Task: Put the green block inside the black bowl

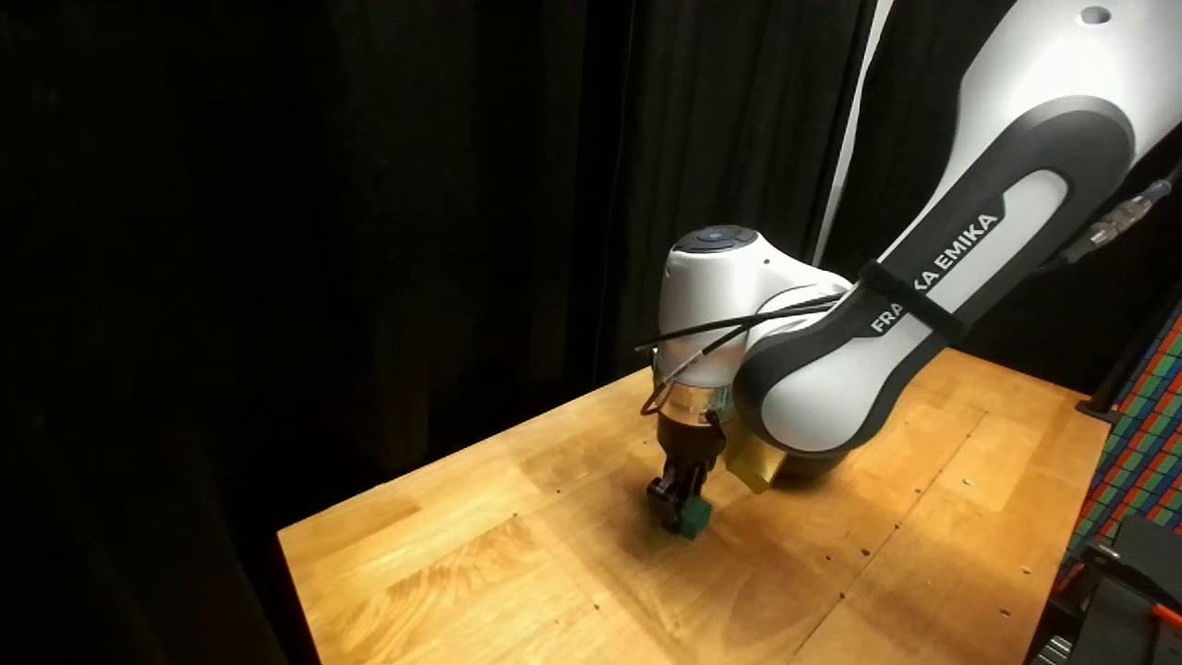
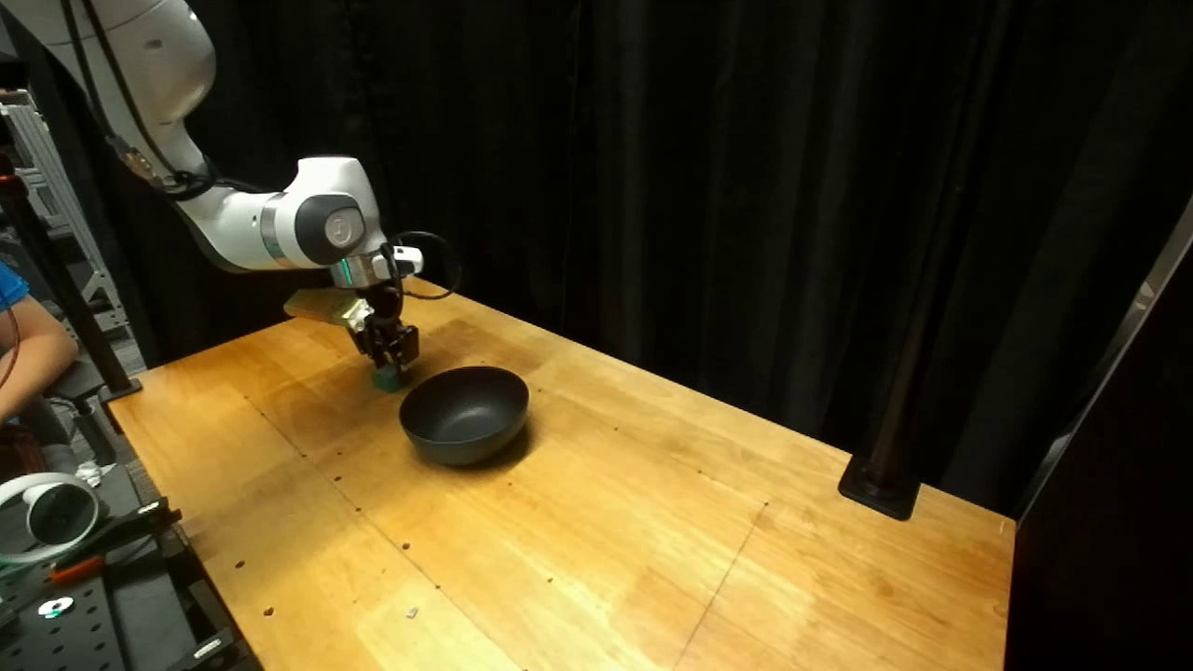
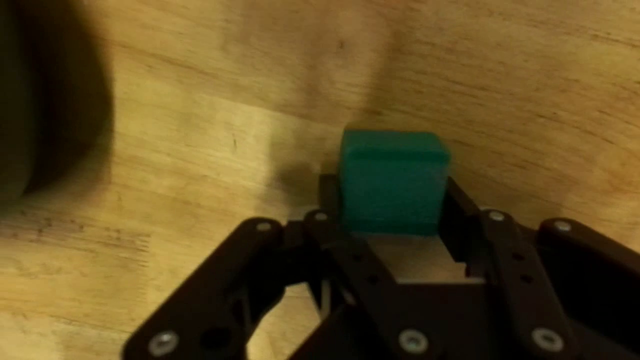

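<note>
The green block (image 3: 392, 185) is a small dark-green cube between my fingertips in the wrist view. It also shows below the gripper in both exterior views (image 1: 694, 517) (image 2: 388, 377). My gripper (image 3: 387, 210) is closing on it, with a finger on each side. The block is at or just above the table; I cannot tell if it touches. The black bowl (image 2: 464, 415) stands upright on the table close beside the gripper, apart from the block. Its blurred edge shows at the far left of the wrist view (image 3: 14, 115). The arm mostly hides it in an exterior view.
The wooden table (image 2: 596, 540) has a black post base (image 2: 879, 486) near its back edge. A yellowish piece (image 2: 322, 306) is attached by the wrist. Black curtains hang behind the table. A dark cart (image 2: 112, 596) and a person's arm (image 2: 37, 359) are beyond the table's edge.
</note>
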`<state>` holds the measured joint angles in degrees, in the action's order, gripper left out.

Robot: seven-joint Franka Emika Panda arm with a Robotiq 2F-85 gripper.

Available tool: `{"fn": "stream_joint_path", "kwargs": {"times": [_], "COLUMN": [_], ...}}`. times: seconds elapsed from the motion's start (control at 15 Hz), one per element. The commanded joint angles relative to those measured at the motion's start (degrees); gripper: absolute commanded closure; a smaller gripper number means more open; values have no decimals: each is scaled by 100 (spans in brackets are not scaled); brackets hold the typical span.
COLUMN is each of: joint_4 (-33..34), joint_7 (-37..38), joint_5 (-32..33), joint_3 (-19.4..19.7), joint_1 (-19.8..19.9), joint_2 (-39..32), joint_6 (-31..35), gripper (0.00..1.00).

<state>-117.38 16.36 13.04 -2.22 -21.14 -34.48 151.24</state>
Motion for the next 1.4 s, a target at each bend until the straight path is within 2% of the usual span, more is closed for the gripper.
{"fn": "stream_joint_path", "kwargs": {"times": [0.0, 0.2, 0.4, 0.53, 0.8, 0.87, 0.93, 1.2, 1.33], "joint_4": [-100, -490, -942, -1038, -878, -824, -832, -1219, -1477], "joint_7": [239, 446, 946, 1570, 2798, 2984, 3043, 2084, 1077], "joint_5": [17, 89, 429, 1079, 2303, 2432, 2507, 1756, 924], "joint_3": [216, 334, 671, 1041, 1451, 1444, 1385, 847, 655], "joint_1": [-112, -119, -188, -286, -13, 109, 248, 814, 973], "joint_2": [254, 789, 1449, 1733, 1889, 1872, 1904, 2291, 2584], "joint_6": [-331, -447, -341, -395, -487, -555, -663, -1269, -1613], "gripper": [79, 79, 79, 79, 79, 46, 27, 0, 0]}}
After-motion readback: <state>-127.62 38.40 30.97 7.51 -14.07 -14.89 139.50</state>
